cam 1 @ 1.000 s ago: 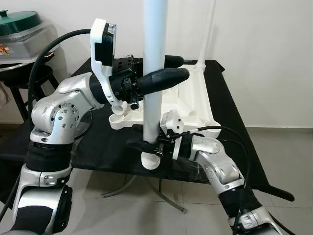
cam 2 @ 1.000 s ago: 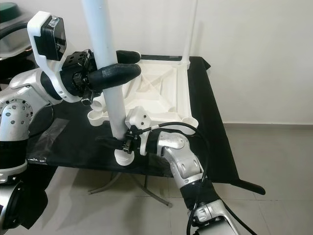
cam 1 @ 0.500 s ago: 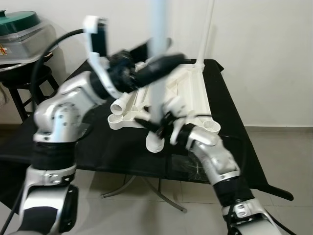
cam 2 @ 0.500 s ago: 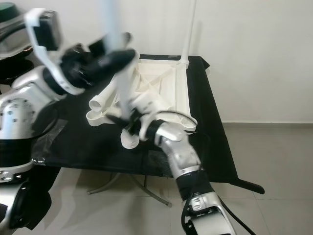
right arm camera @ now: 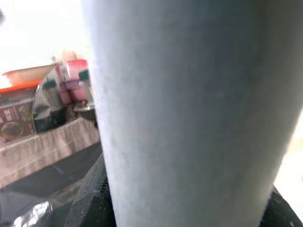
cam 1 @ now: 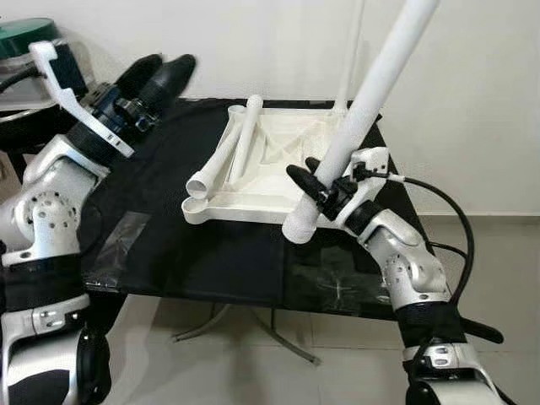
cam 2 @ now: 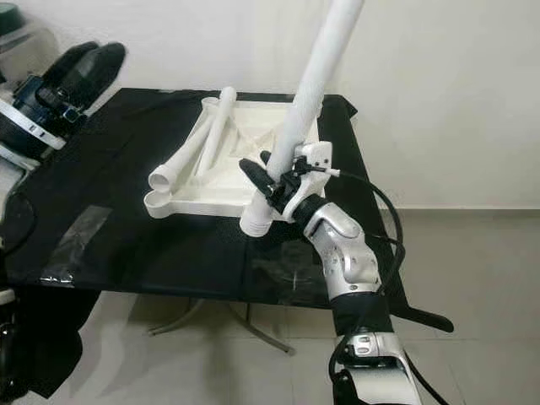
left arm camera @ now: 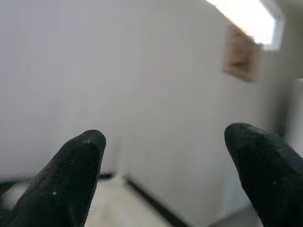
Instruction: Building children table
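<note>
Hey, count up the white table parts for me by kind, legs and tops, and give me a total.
Legs: 4 (held leg in the right gripper, two lying legs on the tabletop, standing leg at its far corner)
Tabletop: 1
Total: 5

The white pipe (cam 1: pixel 354 126), gripped upright by both tools a second ago, has been let go by the left tool (cam 1: pixel 160 74), which is now drawn back and up, fingers apart. The pipe is now tilted, clamped near its lower end by the right tool (cam 1: pixel 314 181) alone.
</note>
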You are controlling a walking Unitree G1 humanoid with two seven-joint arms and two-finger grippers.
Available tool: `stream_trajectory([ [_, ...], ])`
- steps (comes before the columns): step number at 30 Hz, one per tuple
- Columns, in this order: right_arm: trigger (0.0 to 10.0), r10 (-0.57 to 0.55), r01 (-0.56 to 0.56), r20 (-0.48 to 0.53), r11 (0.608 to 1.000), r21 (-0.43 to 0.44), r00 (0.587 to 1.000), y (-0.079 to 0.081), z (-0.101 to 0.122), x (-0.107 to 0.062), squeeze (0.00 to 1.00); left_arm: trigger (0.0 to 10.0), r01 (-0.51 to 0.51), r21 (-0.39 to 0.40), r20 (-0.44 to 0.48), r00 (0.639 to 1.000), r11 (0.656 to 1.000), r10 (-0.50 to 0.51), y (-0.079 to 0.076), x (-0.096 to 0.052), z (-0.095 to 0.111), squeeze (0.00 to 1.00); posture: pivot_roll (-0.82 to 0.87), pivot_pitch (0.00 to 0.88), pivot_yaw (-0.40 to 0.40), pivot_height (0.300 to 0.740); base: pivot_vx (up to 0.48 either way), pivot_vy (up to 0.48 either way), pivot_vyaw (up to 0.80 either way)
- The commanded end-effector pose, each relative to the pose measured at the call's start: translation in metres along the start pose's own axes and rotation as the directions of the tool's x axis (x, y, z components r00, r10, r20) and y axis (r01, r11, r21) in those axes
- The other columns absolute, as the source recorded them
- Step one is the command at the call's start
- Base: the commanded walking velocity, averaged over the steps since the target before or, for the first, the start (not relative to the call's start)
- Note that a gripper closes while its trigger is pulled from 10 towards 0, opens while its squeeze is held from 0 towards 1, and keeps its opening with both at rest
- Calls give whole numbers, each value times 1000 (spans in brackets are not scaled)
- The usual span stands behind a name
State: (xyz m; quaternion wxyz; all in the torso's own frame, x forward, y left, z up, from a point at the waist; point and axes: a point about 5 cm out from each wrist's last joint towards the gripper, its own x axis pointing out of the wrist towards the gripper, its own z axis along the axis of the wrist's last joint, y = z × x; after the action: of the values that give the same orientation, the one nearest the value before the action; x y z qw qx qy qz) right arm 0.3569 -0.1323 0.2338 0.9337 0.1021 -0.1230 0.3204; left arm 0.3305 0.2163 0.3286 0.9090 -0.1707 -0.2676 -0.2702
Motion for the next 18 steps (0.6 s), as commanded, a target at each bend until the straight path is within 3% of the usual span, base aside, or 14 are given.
stream_trajectory([
  [1,10000,4,-6,52,999,33,999,9,6,-2,0,10000,-162,41,-89,982,986,165,7,-16,-33,0,-37,84,28,740,0,0,0],
  [2,10000,4,-6,52,999,33,999,9,6,-2,0,10000,-162,41,-89,982,986,165,7,-16,-33,0,-37,84,28,740,0,0,0],
  [6,10000,46,-49,63,997,59,997,27,2,-11,0,10000,-272,25,-200,941,962,272,-10,-51,-80,0,-41,93,29,740,0,0,0],
  [10,10000,66,-70,55,996,60,996,34,-3,-15,0,10000,-258,12,-240,937,966,253,-22,-62,-94,0,-39,96,26,740,0,0,0],
  [18,10000,102,-102,3,993,52,995,52,-19,-21,0,10000,-254,-56,-293,929,966,227,-53,-82,-119,0,-34,92,39,740,0,-434,0],
])
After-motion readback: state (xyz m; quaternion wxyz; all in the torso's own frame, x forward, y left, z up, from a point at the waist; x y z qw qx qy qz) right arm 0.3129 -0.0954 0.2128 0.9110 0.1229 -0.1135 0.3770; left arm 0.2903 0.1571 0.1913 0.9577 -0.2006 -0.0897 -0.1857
